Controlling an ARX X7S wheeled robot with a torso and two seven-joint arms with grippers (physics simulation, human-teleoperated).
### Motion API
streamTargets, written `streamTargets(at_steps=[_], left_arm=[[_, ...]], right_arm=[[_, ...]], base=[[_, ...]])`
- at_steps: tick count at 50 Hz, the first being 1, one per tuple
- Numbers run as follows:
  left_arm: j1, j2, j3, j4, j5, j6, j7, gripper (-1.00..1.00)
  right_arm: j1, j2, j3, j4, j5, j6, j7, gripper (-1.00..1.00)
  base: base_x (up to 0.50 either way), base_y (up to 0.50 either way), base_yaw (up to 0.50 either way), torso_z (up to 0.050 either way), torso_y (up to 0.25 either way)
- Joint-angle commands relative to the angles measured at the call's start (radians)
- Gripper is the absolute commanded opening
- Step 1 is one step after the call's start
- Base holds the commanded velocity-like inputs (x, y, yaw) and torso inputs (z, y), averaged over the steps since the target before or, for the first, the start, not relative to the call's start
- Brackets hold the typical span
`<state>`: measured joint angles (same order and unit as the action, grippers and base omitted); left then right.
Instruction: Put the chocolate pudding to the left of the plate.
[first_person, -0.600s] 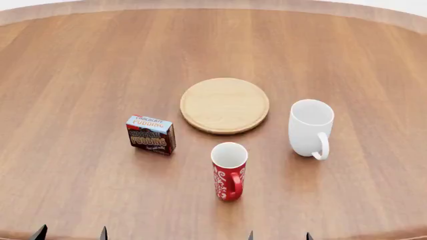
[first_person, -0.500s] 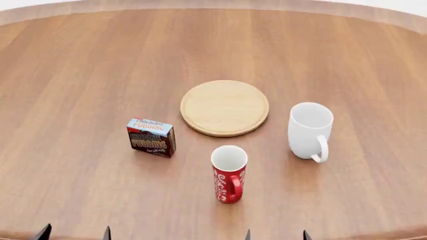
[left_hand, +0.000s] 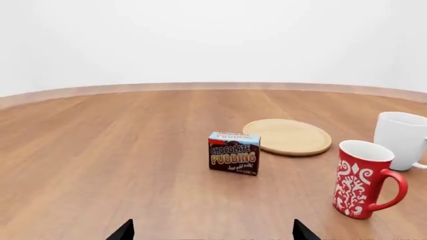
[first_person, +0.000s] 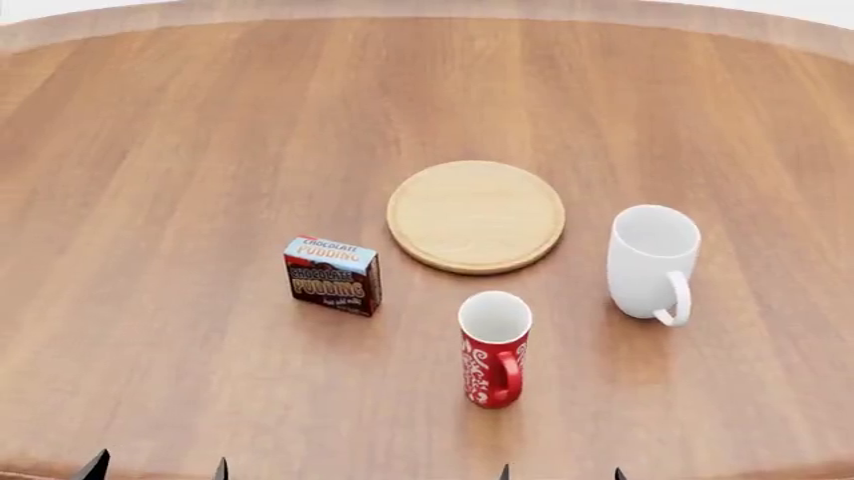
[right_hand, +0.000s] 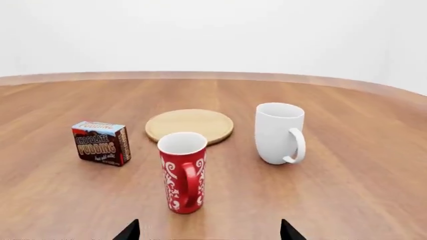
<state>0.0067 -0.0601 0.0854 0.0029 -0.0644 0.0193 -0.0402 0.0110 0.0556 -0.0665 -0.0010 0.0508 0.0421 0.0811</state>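
The chocolate pudding (first_person: 334, 275) is a small brown box with a light blue top. It stands upright on the table, left of and nearer than the plate (first_person: 475, 215), a flat round light-wood disc. Both also show in the left wrist view, the pudding (left_hand: 233, 153) and the plate (left_hand: 287, 136), and in the right wrist view, the pudding (right_hand: 101, 142) and the plate (right_hand: 189, 125). My left gripper (first_person: 158, 468) and right gripper (first_person: 561, 472) show only as dark fingertips at the near table edge. Both are open and empty, well short of the box.
A red patterned mug (first_person: 495, 347) stands near the front, right of the pudding. A white mug (first_person: 653, 262) stands right of the plate. The round wooden table (first_person: 160, 150) spreads wide on all sides.
The head view has shifted, so all objects sit slightly further right in frame. Nothing on the table has moved relative to the rest. The fingertips stay at the bottom edge.
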Motion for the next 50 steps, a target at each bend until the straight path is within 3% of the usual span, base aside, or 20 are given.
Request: streamTargets(at_steps=[1, 50], left_arm=[[-0.001, -0.018, 0.029, -0.01, -0.018, 0.011, -0.007, 1.0], [0.0, -0.067, 0.091, -0.002, -0.056, 0.025, -0.061, 1.0]], right_arm=[[0.0, 0.021, -0.027, -0.002, 0.009, 0.001, 0.022, 1.0], [-0.002, 0.07, -0.098, -0.011, 0.031, -0.015, 0.084, 1.0]], base=[[0.0, 0.2, 0.0, 0.0, 0.0], [0.0, 0.2, 0.0, 0.0, 0.0]])
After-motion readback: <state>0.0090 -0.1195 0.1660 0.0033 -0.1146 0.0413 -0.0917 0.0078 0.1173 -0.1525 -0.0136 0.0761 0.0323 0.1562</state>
